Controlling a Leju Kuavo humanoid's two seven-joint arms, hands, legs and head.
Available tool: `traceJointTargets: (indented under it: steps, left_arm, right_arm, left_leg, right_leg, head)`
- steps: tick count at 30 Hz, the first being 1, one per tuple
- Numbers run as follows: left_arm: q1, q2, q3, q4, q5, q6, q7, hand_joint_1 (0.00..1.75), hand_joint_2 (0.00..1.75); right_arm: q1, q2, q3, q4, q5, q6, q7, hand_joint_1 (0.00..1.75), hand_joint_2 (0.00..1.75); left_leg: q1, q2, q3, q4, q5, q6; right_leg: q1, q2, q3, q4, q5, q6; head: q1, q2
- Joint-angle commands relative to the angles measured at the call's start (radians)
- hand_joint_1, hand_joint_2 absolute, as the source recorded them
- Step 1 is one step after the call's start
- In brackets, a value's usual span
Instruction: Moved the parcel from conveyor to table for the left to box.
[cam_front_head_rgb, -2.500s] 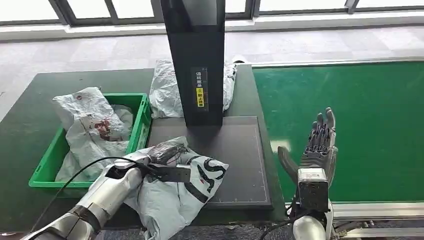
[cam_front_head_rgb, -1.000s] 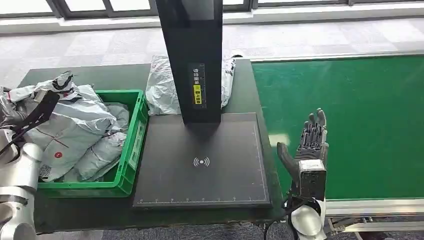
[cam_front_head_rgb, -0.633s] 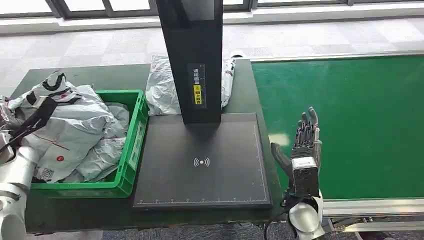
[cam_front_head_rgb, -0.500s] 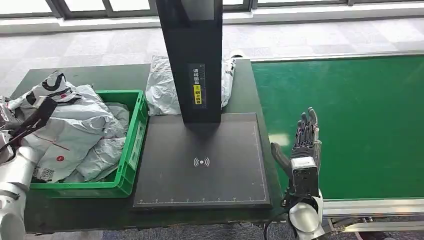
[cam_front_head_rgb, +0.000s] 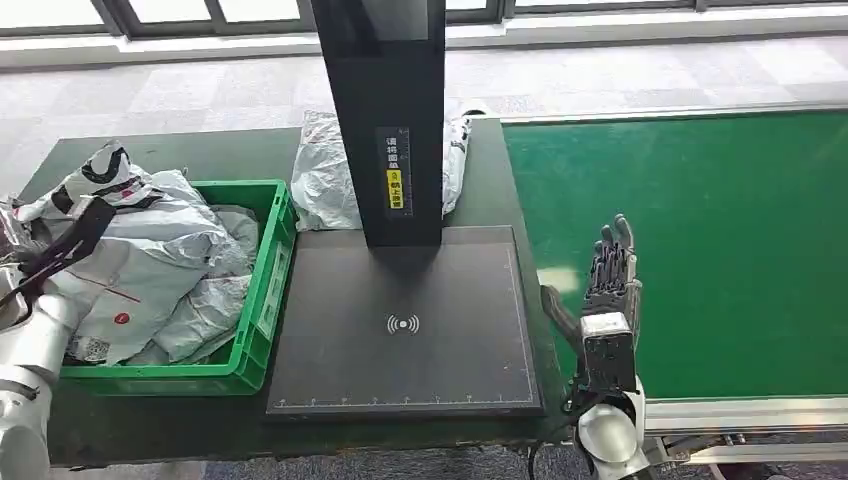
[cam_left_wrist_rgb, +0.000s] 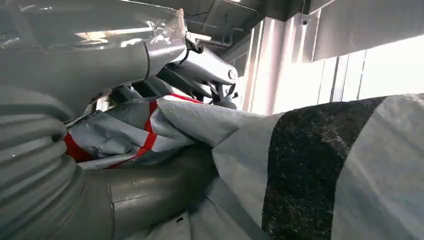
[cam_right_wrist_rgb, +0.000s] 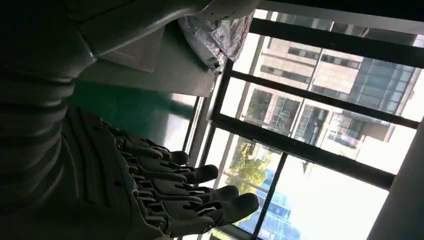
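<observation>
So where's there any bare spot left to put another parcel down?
The black scanner pad, between the green crate and the conveyor belt, is bare. So is the belt beyond the right robot hand. The crate is piled high, and a grey parcel crowds behind the post.

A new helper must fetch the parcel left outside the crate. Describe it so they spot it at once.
Start at the tall black scanner column standing at the back of the dark table. The loose grey parcel lies on the table behind its base, showing on both sides. Unlike the other grey bags, it is not in the green crate.
</observation>
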Motion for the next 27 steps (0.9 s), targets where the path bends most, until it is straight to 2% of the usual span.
traceJointTargets:
  steps: [1,3,4,5,6,7,8,9,10,11,12,15,27]
  left_arm:
    - [-0.051,-0.016,0.012,0.06,-0.002,-0.006,0.005,1.75,1.75]
    - [-0.051,-0.016,0.012,0.06,-0.002,-0.006,0.005,1.75,1.75]
    - [-0.051,-0.016,0.012,0.06,-0.002,-0.006,0.005,0.0,1.75]
    - [-0.116,-0.288,0.249,-0.16,0.375,-0.179,-0.372,0.0,1.75]
    - [-0.148,-0.38,0.147,-0.196,0.629,-0.081,-0.632,0.0,1.75]
    - [-0.161,-0.417,0.063,-0.21,0.622,-0.026,-0.555,0.0,1.75]
    - [-0.153,-0.415,-0.038,-0.24,0.693,0.058,-0.524,0.0,1.75]
    - [-0.148,-0.403,-0.071,-0.244,0.723,0.073,-0.523,0.0,1.75]
    - [-0.132,-0.377,-0.119,-0.256,0.78,0.087,-0.522,0.0,1.75]
    - [-0.119,-0.354,-0.14,-0.262,0.81,0.083,-0.524,0.0,1.75]
    - [-0.107,-0.341,-0.144,-0.275,0.825,0.096,-0.541,0.0,1.75]
    - [-0.099,-0.325,-0.149,-0.269,0.836,0.096,-0.552,0.0,1.75]
    - [-0.091,-0.33,-0.135,-0.283,0.823,0.096,-0.559,0.0,1.75]
  right_arm:
    - [-0.034,-0.029,0.041,0.064,-0.007,0.001,0.0,0.0,1.75]
    - [-0.034,-0.029,0.041,0.064,-0.007,0.001,0.0,0.0,1.75]
    - [-0.034,-0.029,0.041,0.064,-0.007,0.001,0.0,0.0,1.75]
    - [-0.044,-0.012,0.026,0.065,-0.025,-0.074,-0.013,0.0,1.75]
    - [-0.054,-0.018,0.038,0.069,-0.032,-0.083,-0.008,0.0,1.75]
    - [-0.06,-0.021,0.043,0.071,-0.036,-0.086,-0.004,0.0,1.75]
    - [-0.061,-0.024,0.049,0.071,-0.04,-0.089,-0.002,0.0,1.75]
    - [-0.059,-0.024,0.052,0.072,-0.041,-0.09,-0.003,0.0,1.75]
    - [-0.056,-0.028,0.056,0.073,-0.044,-0.093,-0.004,0.0,1.75]
    - [-0.052,-0.032,0.055,0.072,-0.047,-0.096,-0.008,0.0,1.75]
    - [-0.048,-0.038,0.058,0.072,-0.051,-0.098,-0.014,0.0,1.75]
    - [-0.044,-0.042,0.059,0.071,-0.056,-0.099,-0.018,0.0,1.75]
    - [-0.048,-0.033,0.062,0.057,-0.054,-0.096,-0.017,0.0,1.75]
  left_leg:
    - [0.001,-0.004,0.0,0.0,0.0,0.002]
    - [0.001,-0.005,0.0,0.0,0.0,0.002]
    - [0.001,-0.004,0.0,0.0,0.0,0.002]
    - [0.0,-0.003,0.0,0.0,0.0,0.001]
    - [0.001,-0.005,0.0,0.0,0.0,0.002]
    - [0.001,-0.019,-0.005,0.002,0.003,0.002]
    - [0.001,-0.03,-0.006,0.004,0.005,0.003]
    - [0.0,-0.018,-0.006,0.006,0.004,0.002]
    - [-0.001,-0.025,-0.009,0.006,0.006,0.007]
    - [-0.001,-0.026,-0.011,0.006,0.006,0.008]
    - [0.0,-0.026,-0.011,0.006,0.006,0.009]
    - [-0.001,-0.011,-0.009,0.006,0.004,0.008]
    - [-0.003,-0.008,-0.009,0.006,0.005,0.01]
  right_leg:
    - [0.0,-0.001,0.001,-0.001,0.0,0.001]
    - [0.0,-0.001,0.002,-0.001,0.0,0.001]
    - [0.0,-0.001,0.001,-0.001,0.0,0.001]
    - [0.0,0.0,0.001,-0.001,0.0,0.001]
    - [0.0,-0.001,0.001,-0.001,0.0,0.001]
    - [0.001,-0.016,0.002,-0.001,-0.001,0.002]
    - [0.001,-0.026,0.001,-0.002,-0.003,0.003]
    - [0.002,-0.015,-0.005,-0.002,0.0,0.002]
    - [0.0,-0.023,-0.002,-0.002,0.0,0.003]
    - [0.003,-0.023,-0.001,-0.001,0.0,0.005]
    - [0.003,-0.026,0.001,-0.002,0.001,0.005]
    - [0.001,-0.012,-0.001,-0.002,0.006,0.005]
    - [0.0,-0.008,-0.003,-0.002,0.006,0.006]
  head:
    - [0.0,0.0]
    - [0.0,0.0]
    - [0.0,0.0]
    - [0.0,0.0]
    - [0.0,0.0]
    - [0.0,0.0]
    - [-0.001,0.0]
    - [-0.003,0.0]
    - [-0.001,0.0]
    - [-0.003,0.0]
    - [0.0,0.0]
    - [0.0,0.0]
    - [0.0,0.0]
